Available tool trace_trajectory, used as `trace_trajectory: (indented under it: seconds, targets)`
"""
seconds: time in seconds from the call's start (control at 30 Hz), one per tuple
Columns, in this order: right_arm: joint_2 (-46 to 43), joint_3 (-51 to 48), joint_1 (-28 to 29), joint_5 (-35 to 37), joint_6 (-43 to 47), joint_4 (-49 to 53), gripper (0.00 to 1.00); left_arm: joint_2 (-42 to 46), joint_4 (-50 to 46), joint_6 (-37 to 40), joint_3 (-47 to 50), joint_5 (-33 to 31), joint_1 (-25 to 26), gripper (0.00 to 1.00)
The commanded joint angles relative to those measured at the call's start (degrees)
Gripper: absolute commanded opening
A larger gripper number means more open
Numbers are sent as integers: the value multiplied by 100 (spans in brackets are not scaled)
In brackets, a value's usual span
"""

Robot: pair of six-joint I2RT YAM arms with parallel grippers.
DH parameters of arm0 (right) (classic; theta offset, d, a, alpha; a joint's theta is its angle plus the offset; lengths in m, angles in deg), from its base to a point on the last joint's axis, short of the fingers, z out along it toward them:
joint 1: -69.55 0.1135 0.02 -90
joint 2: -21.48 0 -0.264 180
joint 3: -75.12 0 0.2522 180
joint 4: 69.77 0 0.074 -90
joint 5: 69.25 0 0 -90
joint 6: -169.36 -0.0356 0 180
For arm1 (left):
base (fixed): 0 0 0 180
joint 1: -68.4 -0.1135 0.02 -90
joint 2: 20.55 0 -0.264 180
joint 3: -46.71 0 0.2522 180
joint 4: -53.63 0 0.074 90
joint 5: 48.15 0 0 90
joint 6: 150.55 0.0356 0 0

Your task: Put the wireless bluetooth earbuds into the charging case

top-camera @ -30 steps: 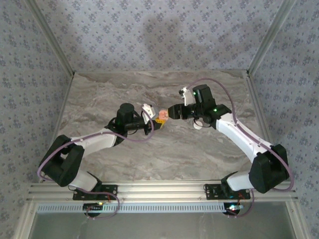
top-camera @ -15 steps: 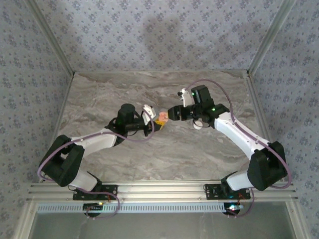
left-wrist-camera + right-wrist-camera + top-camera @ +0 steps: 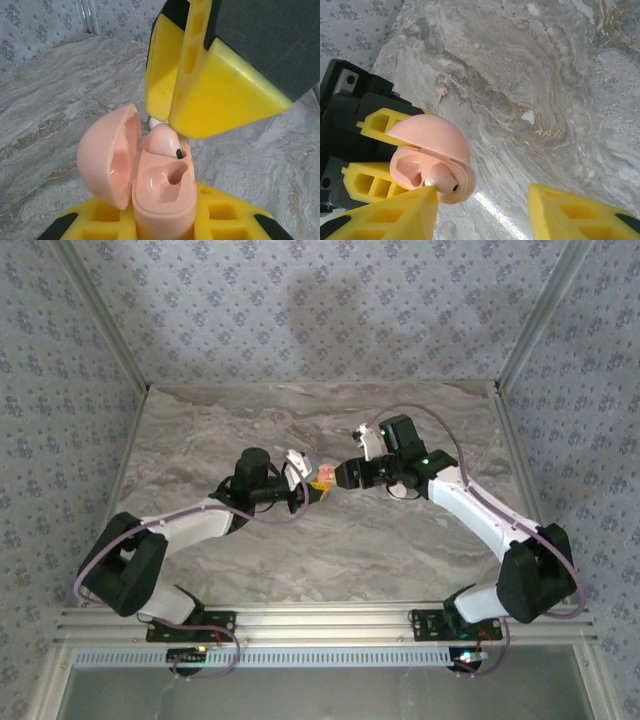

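My left gripper [image 3: 312, 485] is shut on the pink charging case [image 3: 162, 195], which stands upright between its yellow fingers with the lid hinged open to the left. One pink earbud [image 3: 165, 141] with a black dot sits in the far slot. The near slot [image 3: 172, 175] is empty. My right gripper [image 3: 482, 210] is open with its jaws wide apart. One yellow finger [image 3: 220, 95] of it rests on top of the seated earbud [image 3: 440, 178]. A second tiny earbud [image 3: 441, 92] lies loose on the marble beyond the case [image 3: 427, 145].
The marble table [image 3: 300, 550] is walled on three sides by patterned panels. A small white piece [image 3: 397, 492] lies under the right arm's wrist. A white fleck [image 3: 527, 117] shows on the table in the right wrist view.
My right gripper has shifted a little left, onto the case, and its jaws have narrowed slightly. The left gripper and the case have stayed put.
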Motion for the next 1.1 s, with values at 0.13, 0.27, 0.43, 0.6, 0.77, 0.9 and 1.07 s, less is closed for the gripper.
trace_trajectory:
  seconds: [0.13,0.27,0.43,0.6,0.77,0.9,1.07]
  targets:
    - [-164,-76,-15,49,49,288,54,313,287,140,-36,49,8,4]
    - [-429,-67,-87,8,-7,72,55,342,267,153,2,14,8,4]
    - [-603,44,-97,14,-123,-22,55,376,238,171,37,14,11,4]
    - [-490,115,-62,-17,-182,-99,55,391,225,180,28,31,5,4]
    - [-241,193,9,-151,-227,-152,54,407,214,180,26,40,7,4]
    - [-74,202,36,-158,-212,-112,54,417,212,180,19,42,9,4]
    - [-9,232,40,28,-206,92,53,423,213,141,30,-35,9,4]
